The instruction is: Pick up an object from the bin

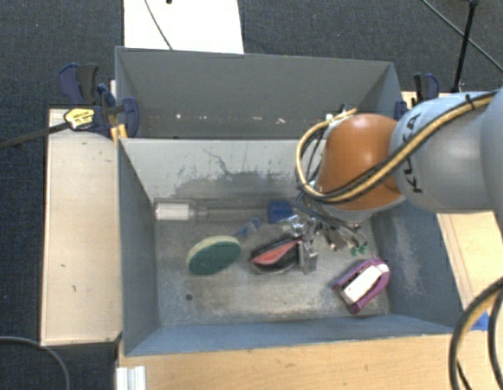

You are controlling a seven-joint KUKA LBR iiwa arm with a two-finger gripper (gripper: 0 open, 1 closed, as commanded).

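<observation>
My gripper (pixel 305 249) is low in the middle of the bin, just under the arm's orange cover. It stands at the right end of a flat black thing with a pink-red face (pixel 272 256) that lies on the bin floor, and looks to be touching it. A small blue piece (pixel 277 211) lies just behind that, towards the back wall. To the right front lies a purple and white block (pixel 362 283), apart from the gripper.
A round green disc (pixel 213 255) lies left of the black and pink thing. A clear tube with a white cap (pixel 175 211) lies along the back left. The arm and its cables hang over the bin's right half.
</observation>
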